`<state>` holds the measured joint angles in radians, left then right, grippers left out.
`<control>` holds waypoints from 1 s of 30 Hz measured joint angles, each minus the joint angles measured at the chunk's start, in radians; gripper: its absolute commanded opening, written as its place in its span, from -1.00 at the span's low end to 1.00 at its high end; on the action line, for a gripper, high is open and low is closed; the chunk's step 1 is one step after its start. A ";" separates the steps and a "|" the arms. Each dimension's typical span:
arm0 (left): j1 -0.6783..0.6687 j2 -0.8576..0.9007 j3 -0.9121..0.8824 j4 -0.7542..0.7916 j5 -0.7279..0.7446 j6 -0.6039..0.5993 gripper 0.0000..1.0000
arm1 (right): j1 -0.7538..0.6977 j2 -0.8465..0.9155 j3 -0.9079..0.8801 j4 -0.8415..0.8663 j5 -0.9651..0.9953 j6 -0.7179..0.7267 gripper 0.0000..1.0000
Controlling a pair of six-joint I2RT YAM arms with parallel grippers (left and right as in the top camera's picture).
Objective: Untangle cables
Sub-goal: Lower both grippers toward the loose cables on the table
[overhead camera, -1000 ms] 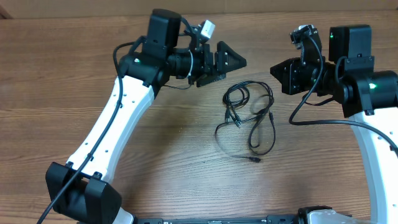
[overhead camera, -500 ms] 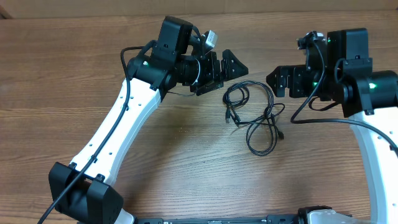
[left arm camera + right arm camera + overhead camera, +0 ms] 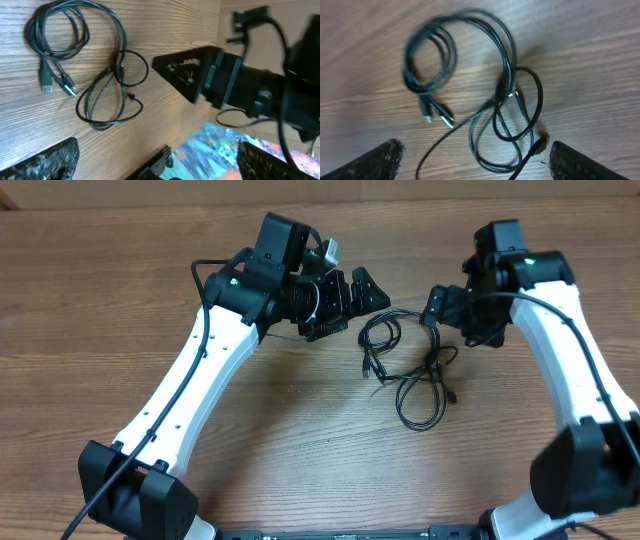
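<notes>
Hovering right gripper (image 3: 440, 308), wide open, over cables (image 3: 432, 363)

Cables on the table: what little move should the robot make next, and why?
Probably lower the right gripper onto the larger loops and close on one strand. It and the left gripper are open and empty; the cables lie loose on the table, the loops crossing each other beside a small coil, right under that gripper's camera.

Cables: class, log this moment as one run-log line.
cables: tangled, loose on table | left gripper: open, empty | right gripper: open, empty
</notes>
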<state>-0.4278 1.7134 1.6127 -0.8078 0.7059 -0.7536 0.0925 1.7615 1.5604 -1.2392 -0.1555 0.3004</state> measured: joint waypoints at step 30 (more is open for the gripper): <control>0.000 0.000 0.000 -0.079 -0.122 0.004 1.00 | -0.007 0.124 -0.230 0.293 -0.003 0.241 -0.92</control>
<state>-0.4278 1.7134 1.6127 -0.8864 0.5842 -0.7494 0.0856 1.8858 1.3300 -0.9463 -0.1581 0.5419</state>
